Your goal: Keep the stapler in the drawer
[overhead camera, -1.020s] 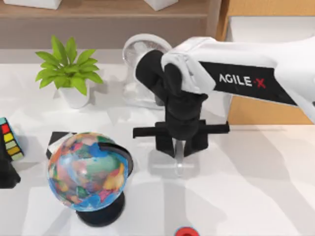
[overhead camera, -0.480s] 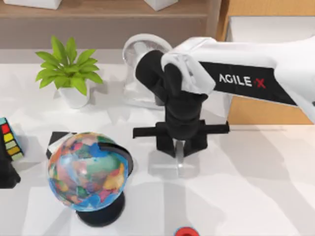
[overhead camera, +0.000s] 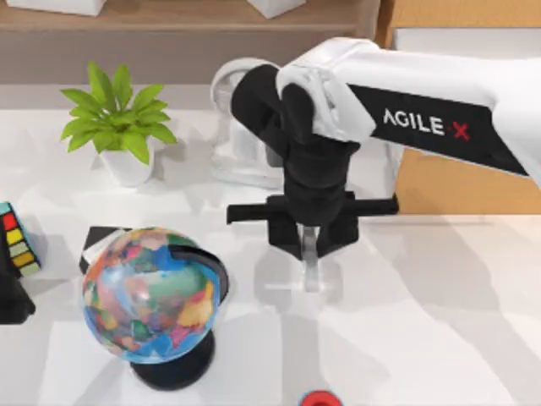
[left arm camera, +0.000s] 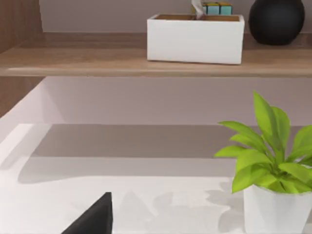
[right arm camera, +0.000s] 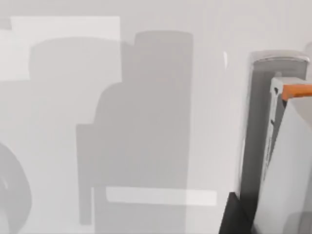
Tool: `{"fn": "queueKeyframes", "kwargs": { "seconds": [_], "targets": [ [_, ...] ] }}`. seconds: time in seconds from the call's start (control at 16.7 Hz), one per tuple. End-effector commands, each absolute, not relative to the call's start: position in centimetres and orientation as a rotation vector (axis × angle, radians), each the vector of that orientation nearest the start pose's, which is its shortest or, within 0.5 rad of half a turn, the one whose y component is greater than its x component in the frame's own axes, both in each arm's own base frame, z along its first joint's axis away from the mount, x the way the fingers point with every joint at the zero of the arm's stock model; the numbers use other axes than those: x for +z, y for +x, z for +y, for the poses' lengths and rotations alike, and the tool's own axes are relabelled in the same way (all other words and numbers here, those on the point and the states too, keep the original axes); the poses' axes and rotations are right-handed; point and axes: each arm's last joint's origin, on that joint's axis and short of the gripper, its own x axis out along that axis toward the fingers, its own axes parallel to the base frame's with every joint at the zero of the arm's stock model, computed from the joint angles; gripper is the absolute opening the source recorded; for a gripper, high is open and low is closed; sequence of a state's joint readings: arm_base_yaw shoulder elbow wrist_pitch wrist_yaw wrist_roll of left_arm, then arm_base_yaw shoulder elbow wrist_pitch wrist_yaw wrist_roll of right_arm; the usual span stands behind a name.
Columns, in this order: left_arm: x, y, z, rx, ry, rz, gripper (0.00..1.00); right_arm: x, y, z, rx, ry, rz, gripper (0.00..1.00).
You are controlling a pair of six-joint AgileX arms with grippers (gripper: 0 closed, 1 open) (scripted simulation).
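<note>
While the left arm sits parked off the table's left edge, its wrist view takes in the plant (left arm camera: 270,165) and the shelf (left arm camera: 97,61) with a white box (left arm camera: 195,38) on it. Left to right on the table (overhead camera: 439,321): cube (overhead camera: 17,239), globe (overhead camera: 152,292), fan (overhead camera: 232,127) behind, then the right gripper (overhead camera: 311,245) near the middle, pointing down. The stapler (overhead camera: 313,269) is a slim white bar sticking out below the fingers, clamped between them as far as I can judge; its shadow sits apart beneath, so it looks lifted. The drawer (overhead camera: 439,182) is at the top right, wood front with white inside, open, well apart from the stapler. Step in hand: carry after the grasp. Next move calls for swinging right and back over the white inside, then lowering and releasing. Watch the drawer front on the way.
</note>
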State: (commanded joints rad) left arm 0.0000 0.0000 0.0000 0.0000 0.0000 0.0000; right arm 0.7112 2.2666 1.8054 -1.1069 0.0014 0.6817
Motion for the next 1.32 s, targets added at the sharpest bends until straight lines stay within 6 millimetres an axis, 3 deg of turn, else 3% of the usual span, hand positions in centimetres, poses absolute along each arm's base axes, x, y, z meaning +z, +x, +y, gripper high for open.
{"fn": "queueKeyframes", "kwargs": {
  "seconds": [0.3,0.48,0.66,0.84,0.96,1.14,1.32],
  "targets": [
    [16.0,10.6,-0.1,0.000,0.000,0.000,1.00,15.3,33.3,29.2,0.046,-0.016,1.558,0.00],
    [16.0,10.6,-0.1,0.000,0.000,0.000,1.00,19.3,34.9,28.5,0.118,0.058,1.463,0.00],
    [16.0,10.6,-0.1,0.000,0.000,0.000,1.00,24.9,37.5,25.4,0.167,0.139,1.311,0.00],
    [16.0,10.6,-0.1,0.000,0.000,0.000,1.00,28.3,40.8,19.6,0.110,0.159,1.199,0.00],
    [16.0,10.6,-0.1,0.000,0.000,0.000,1.00,27.9,43.1,15.0,0.025,0.128,1.205,0.00],
    [16.0,10.6,-0.1,0.000,0.000,0.000,1.00,24.3,45.7,9.4,-0.072,0.060,1.314,0.00],
    [16.0,10.6,-0.1,0.000,0.000,0.000,1.00,19.8,47.2,7.4,-0.065,0.013,1.449,0.00]
  ]
}}
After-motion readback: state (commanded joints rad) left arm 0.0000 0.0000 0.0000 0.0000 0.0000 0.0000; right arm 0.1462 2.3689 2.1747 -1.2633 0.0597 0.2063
